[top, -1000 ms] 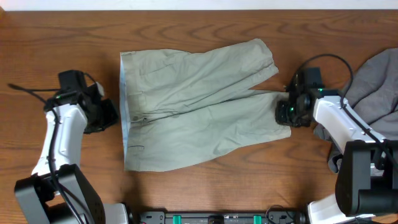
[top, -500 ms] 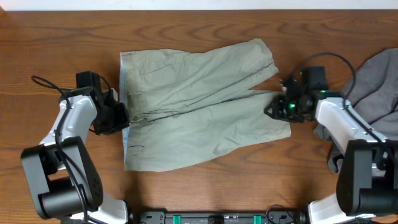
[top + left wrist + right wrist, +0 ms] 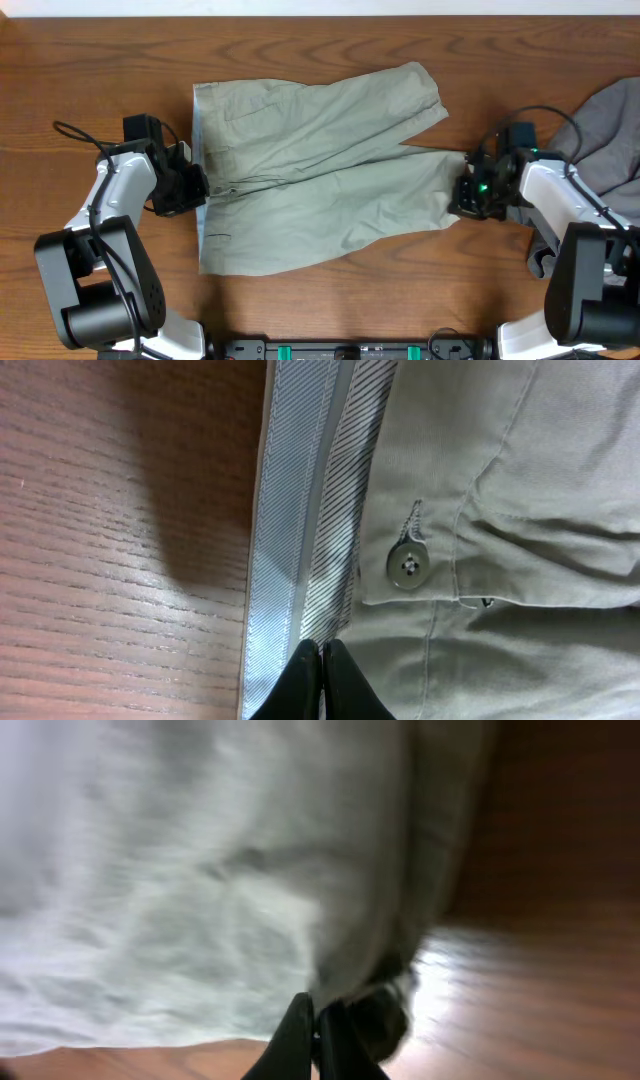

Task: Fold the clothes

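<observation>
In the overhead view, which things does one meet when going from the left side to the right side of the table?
left gripper → shorts → right gripper → grey garment

Khaki shorts [image 3: 320, 165] lie spread on the table [image 3: 100, 60], left gripper [image 3: 199, 190] at their waistband, right gripper [image 3: 459, 200] at one hem.
</observation>
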### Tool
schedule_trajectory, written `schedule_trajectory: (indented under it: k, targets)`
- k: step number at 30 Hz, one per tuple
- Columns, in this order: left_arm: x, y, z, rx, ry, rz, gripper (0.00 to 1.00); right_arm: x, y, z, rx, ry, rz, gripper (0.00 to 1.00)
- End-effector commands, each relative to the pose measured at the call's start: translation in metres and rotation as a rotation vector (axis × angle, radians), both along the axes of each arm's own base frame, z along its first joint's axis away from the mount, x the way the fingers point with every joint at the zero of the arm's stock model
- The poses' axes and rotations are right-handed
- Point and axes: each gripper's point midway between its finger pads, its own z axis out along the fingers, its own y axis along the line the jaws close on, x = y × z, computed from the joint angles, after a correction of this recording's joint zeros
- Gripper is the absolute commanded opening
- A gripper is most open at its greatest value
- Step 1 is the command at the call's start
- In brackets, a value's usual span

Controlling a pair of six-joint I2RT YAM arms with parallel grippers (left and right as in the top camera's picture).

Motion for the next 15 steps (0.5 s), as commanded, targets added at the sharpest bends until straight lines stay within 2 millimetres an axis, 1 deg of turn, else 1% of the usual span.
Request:
schedule_trajectory:
  k: [1, 3, 5, 7, 9, 12, 15]
  targets:
    - [0.0, -0.002, -0.003, -0.007, 0.005, -0.009, 0.06, 0.016, 0.025, 0.017, 0.144, -0.087, 0.04, 0.01]
    - [0.0, -0.002, -0.003, -0.007, 0.005, -0.009, 0.06, 0.035, 0.031, 0.037, 0.209, -0.169, 0.04, 0.01]
    - [0.0, -0.002, -0.003, -0.007, 0.002, -0.009, 0.06, 0.056, 0.029, 0.062, 0.254, -0.255, 0.029, 0.01]
    - [0.0, -0.002, -0.003, -0.007, 0.002, -0.009, 0.06, 0.076, 0.018, 0.081, 0.255, -0.305, -0.036, 0.01]
    - [0.001, -0.002, -0.003, -0.006, 0.0, -0.009, 0.06, 0.095, 0.003, 0.094, 0.242, -0.347, -0.112, 0.01]
    - [0.002, -0.001, -0.003, -0.005, -0.004, -0.009, 0.06, 0.112, -0.015, 0.098, 0.21, -0.382, -0.215, 0.01]
    - [0.002, -0.001, -0.003, -0.005, -0.005, -0.009, 0.06, 0.121, -0.02, 0.09, 0.187, -0.384, -0.256, 0.01]
